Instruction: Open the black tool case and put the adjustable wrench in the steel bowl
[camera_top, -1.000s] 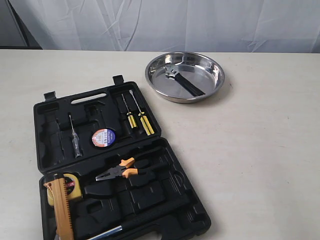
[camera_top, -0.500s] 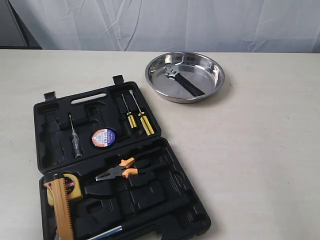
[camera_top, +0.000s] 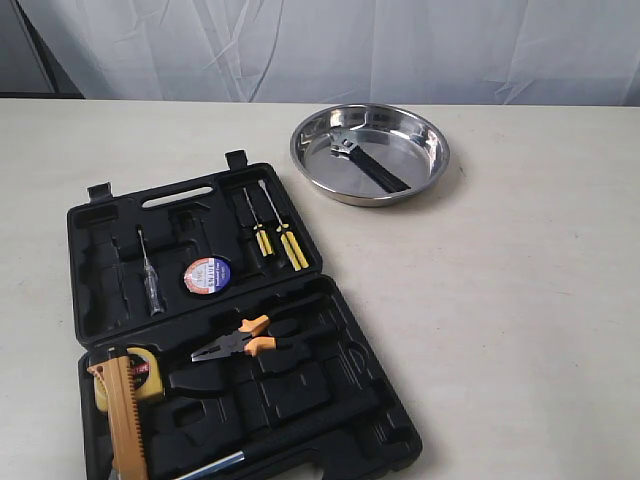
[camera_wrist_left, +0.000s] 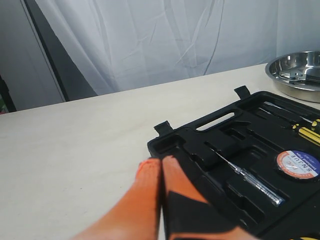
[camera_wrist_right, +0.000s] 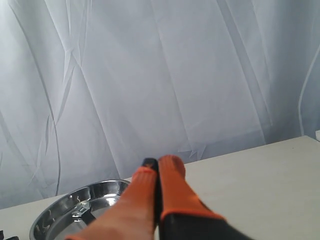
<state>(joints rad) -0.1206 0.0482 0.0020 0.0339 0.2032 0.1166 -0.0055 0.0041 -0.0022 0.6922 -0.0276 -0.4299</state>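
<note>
Lying in the steel bowl (camera_top: 422, 148) is the adjustable wrench (camera_top: 368, 167).

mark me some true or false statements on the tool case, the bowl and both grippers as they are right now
1. The black tool case lies open. True.
2. The adjustable wrench sits in a recess of the case. False: it lies inside the steel bowl.
3. The orange-handled pliers lie in the bowl. False: they lie in the case.
4. The left gripper and the right gripper are both shut, holding nothing. True.
5. The bowl stands on the open case. False: it stands beside the case, not touching it.
</note>
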